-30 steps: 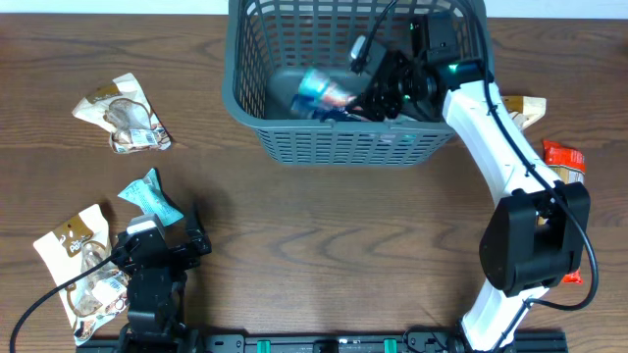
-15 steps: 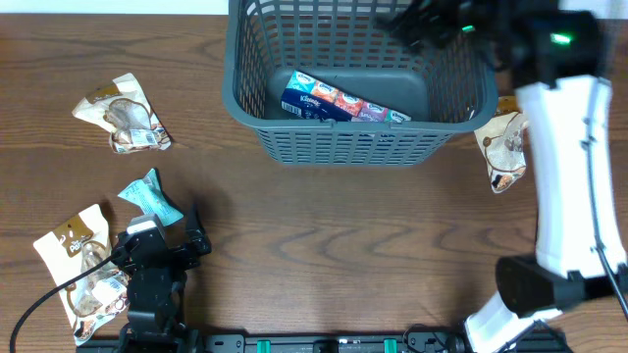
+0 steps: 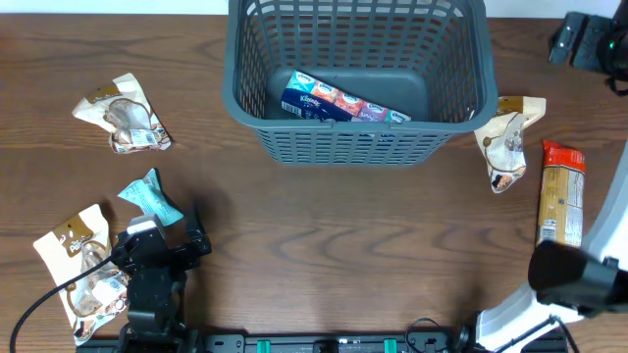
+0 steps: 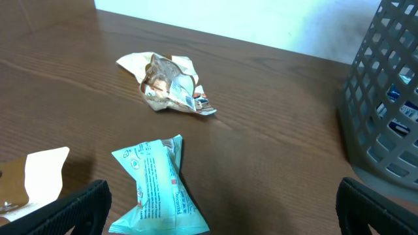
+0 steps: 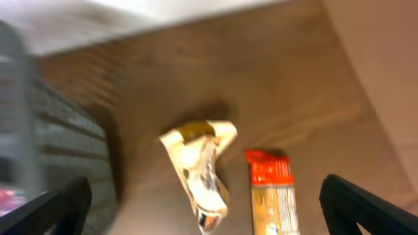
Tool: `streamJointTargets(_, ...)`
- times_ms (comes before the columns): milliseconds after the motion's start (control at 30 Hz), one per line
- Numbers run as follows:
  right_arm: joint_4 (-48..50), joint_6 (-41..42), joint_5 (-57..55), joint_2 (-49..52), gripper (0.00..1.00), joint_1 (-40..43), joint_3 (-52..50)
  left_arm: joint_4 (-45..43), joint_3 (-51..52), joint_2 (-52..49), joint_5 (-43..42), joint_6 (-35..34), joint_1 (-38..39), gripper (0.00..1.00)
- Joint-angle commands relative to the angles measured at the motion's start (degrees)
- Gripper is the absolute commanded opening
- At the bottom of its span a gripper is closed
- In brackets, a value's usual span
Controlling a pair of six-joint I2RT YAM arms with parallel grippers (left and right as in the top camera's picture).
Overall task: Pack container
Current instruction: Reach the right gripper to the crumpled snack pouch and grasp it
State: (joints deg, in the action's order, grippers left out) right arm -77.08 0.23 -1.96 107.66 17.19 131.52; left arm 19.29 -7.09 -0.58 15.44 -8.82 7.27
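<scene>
At the lower left of the overhead frame the left gripper (image 4: 222, 212) is seen low over the table, its fingers spread wide with nothing between them. A cream pouch (image 3: 74, 250) lies just beside it toward the left edge, and a teal packet (image 3: 150, 196) lies just above it in the frame. At the right edge a red-and-gold packet (image 3: 559, 191) is laid lengthwise, with a crumpled cream packet (image 3: 505, 137) near it, just beside the container's right wall. Another crumpled pouch (image 3: 123, 115) is found at the upper left, well apart from the rest. The container (image 3: 343, 147) is set upright at the top centre, and one blue tissue pack (image 3: 339, 103) is seen on its floor. In the upper right corner the right gripper (image 5: 209, 205) is held high, its jaws fully parted and empty.

One item is judged packed, with five left outside. The step in hand is taken to be the reach for the next item, probably the crumpled cream packet. The right gripper would need to be lowered astride it, closed on its bunched middle, then lifted clear of the rim.
</scene>
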Motion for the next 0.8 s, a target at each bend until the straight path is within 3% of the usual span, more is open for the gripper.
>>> streamJointTargets(0, -1.2, -0.7, 1.4, 5.7, 0.99, 0.4, -0.4, 1.3, 0.1, 0.3, 0.6, -0.1, -0.2, 0.99)
streamJointTargets(400, -6.9, -1.2, 1.6, 26.2, 0.99, 0.3, -0.4, 1.2, 0.1, 0.3, 0.7, -0.1, -0.2, 0.99)
streamJointTargets(767, -7.7, -5.4, 4.4, 31.4, 0.99, 0.0, -0.5, 1.2, 0.1, 0.3, 0.7, -0.1, -0.2, 0.99)
